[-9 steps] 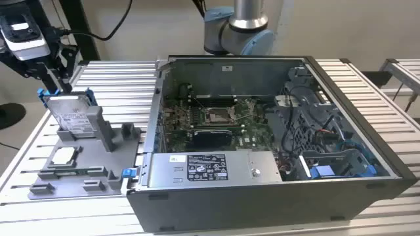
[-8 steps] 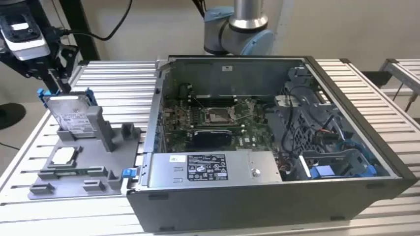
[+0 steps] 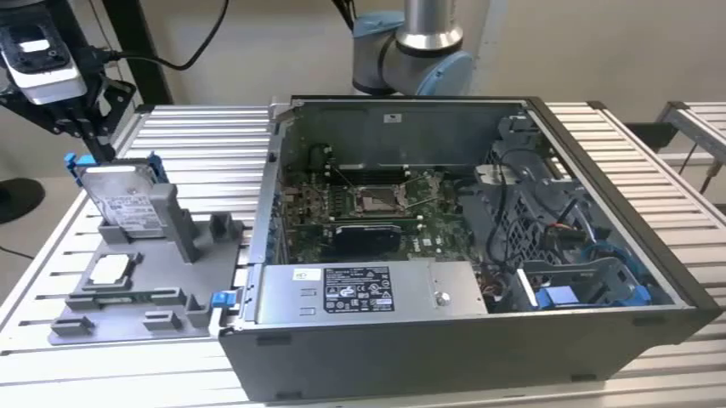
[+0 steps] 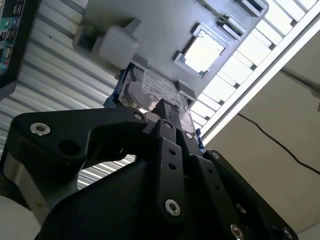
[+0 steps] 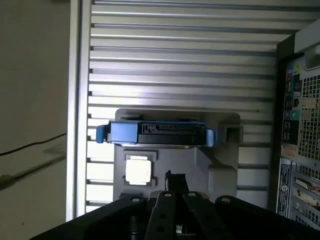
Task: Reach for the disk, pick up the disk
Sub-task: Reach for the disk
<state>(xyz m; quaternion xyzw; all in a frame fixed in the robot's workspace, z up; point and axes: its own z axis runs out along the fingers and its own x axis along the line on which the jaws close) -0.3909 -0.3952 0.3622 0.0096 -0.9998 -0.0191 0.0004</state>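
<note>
- Gripper (image 3: pixel 100 151): it hangs pointing down over the table's edge at the exterior view's left. In both wrist views its fingers (image 5: pixel 175 180) appear drawn close together, with nothing between them.
- Disk (image 3: pixel 122 202): this is the object nearest the gripper, just below the fingertips and slightly toward the exterior view's right. It stands on edge with its label face turned to the exterior camera, and it is not gripped. Whether fingertip and upper edge touch cannot be told.
- Key relation: the disk's upper edge, framed by the blue bracket (image 5: pixel 122 132), shows in the first wrist view as a long, narrow bar. The gripper's linkage appears to spread along that same line. As a judgement, the closing line therefore runs along the edge's length, not across the thin side.
- Grey holder (image 3: pixel 193 234): it carries the disk upright in a slot and rests on the slatted table (image 3: pixel 193 127).
- Square chip (image 3: pixel 110 270): it lies flat in the holder, just beside the disk's foot on the side nearer the exterior camera. It is not the target.
- Open computer case (image 3: pixel 454 340): it stands well apart from the disk, toward the exterior view's right.
</note>
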